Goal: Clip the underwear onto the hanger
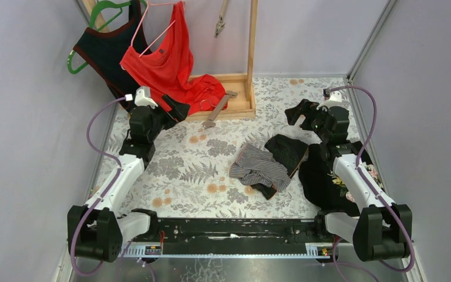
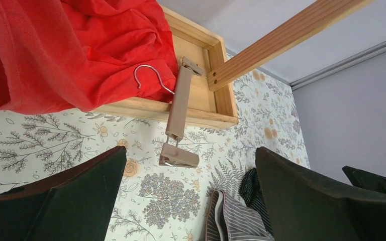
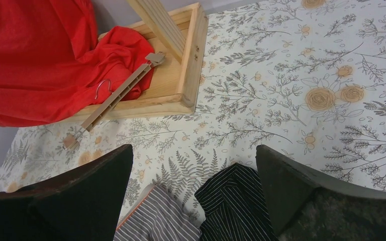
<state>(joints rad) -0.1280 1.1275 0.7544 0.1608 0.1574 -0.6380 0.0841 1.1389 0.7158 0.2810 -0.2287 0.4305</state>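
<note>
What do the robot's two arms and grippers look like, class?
Both the left arm and right arm have white link shells between bulky black joints. A purple cable loops beside each, and a white camera mount tops each wrist. The left gripper and right gripper have broad, dark, wedge-shaped fingers.

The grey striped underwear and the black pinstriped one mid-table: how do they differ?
Colour: the grey striped underwear is pale with dark stripes; the black pinstriped underwear is dark with fine pale lines. Place: the grey one lies to the left of the black one, which sits farther back. Shared: both lie crumpled and touching on the floral table, neither clipped.
</note>
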